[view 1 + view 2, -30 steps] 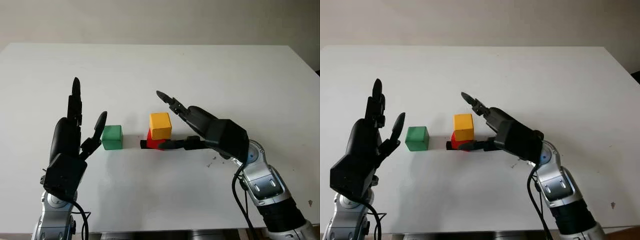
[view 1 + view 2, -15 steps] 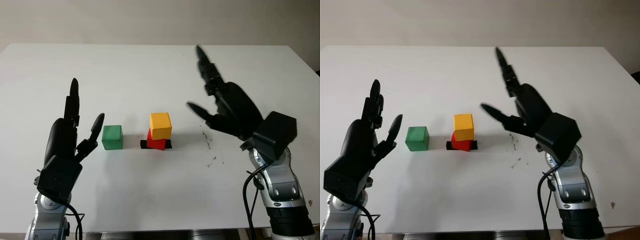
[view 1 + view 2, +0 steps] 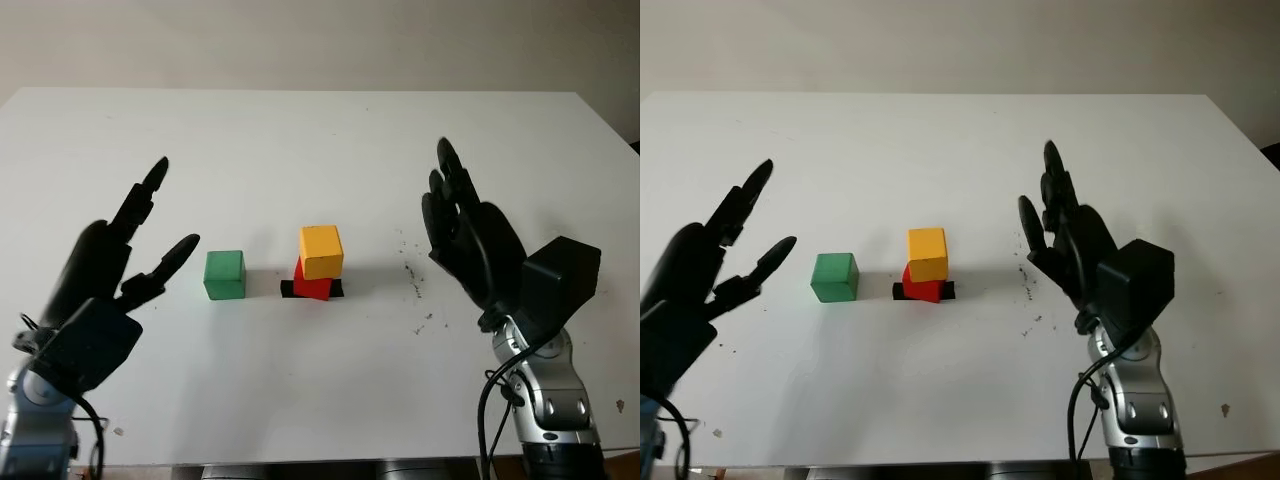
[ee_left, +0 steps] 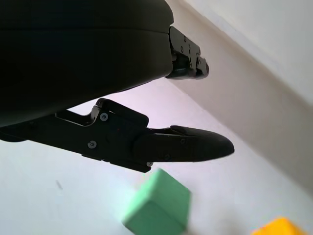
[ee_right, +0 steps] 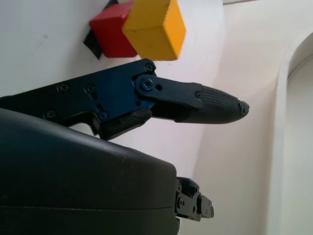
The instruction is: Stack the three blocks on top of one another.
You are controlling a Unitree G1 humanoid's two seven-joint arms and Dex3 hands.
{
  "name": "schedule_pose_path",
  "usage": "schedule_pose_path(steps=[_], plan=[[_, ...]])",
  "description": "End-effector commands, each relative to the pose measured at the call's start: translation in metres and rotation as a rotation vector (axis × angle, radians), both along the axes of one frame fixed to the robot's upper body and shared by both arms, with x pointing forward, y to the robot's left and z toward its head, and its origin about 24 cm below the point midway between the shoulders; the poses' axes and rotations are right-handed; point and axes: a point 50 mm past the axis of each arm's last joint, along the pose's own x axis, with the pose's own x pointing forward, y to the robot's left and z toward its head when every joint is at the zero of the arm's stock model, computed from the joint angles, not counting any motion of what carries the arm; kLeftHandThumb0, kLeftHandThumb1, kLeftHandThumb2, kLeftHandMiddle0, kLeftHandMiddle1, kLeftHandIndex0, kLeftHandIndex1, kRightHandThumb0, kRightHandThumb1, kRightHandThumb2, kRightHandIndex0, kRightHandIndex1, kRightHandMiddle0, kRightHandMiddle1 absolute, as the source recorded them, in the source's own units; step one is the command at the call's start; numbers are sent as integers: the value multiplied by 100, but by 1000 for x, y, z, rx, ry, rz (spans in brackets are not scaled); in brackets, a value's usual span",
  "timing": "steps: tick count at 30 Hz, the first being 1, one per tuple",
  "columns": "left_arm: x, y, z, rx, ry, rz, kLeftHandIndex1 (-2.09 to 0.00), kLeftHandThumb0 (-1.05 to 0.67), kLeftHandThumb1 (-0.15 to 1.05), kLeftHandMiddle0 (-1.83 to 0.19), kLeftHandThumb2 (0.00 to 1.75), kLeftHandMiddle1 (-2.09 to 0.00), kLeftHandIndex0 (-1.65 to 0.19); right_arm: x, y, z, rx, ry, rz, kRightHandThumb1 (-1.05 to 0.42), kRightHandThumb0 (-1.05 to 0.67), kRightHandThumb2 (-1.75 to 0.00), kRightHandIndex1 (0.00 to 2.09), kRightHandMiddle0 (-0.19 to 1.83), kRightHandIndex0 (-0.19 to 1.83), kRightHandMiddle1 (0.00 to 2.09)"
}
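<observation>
Left eye view: yellow block [image 3: 321, 250] sits askew on red block [image 3: 312, 284]; both hands open.

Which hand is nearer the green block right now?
Left. The left hand is open just beside the green block; the right hand is open beyond the yellow block.

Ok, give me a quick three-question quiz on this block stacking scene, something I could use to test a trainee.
1. True or false: the yellow block sits on the red block.
2. Which block stands alone on the table? A) red B) green C) yellow
3. Fill in: the left hand and the right hand both hold ____.

Key:
1. True. The yellow block rests on the red one, which lies on a black marker.
2. B. The green block stands apart, on the left hand's side of the stack.
3. Nothing. Both hands are open above the table.
</observation>
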Motion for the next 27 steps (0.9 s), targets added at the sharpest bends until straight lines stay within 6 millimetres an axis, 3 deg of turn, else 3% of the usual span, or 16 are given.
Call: schedule_pose_path(steps=[1, 7, 10, 20, 27], plan=[[6, 5, 21, 126, -12, -14, -10, -79, 105, -15, 20, -4, -32, -2, 1, -1, 22, 7, -15, -105, -68, -64, 4, -16, -19, 5], [18, 6, 45, 359, 14, -43, -8, -87, 105, -8, 13, -3, -37, -3, 4, -4, 51, 16, -43, -105, -69, -67, 5, -15, -19, 5], [24, 1, 48, 496, 33, -42, -6, -89, 105, -5, 9, -4, -35, -3, 5, -5, 62, 14, -55, -105, -70, -67, 5, -15, -18, 5], [37, -25, 31, 689, 161, -61, -3, -90, 101, 14, 5, -3, -21, -7, 5, -4, 90, 1, -77, -105, -70, -67, 5, -14, -18, 6], [35, -37, 12, 708, 216, -116, -3, -92, 104, 19, 7, -2, -16, -7, 5, -3, 101, -4, -80, -105, -70, -66, 5, -14, -18, 6]])
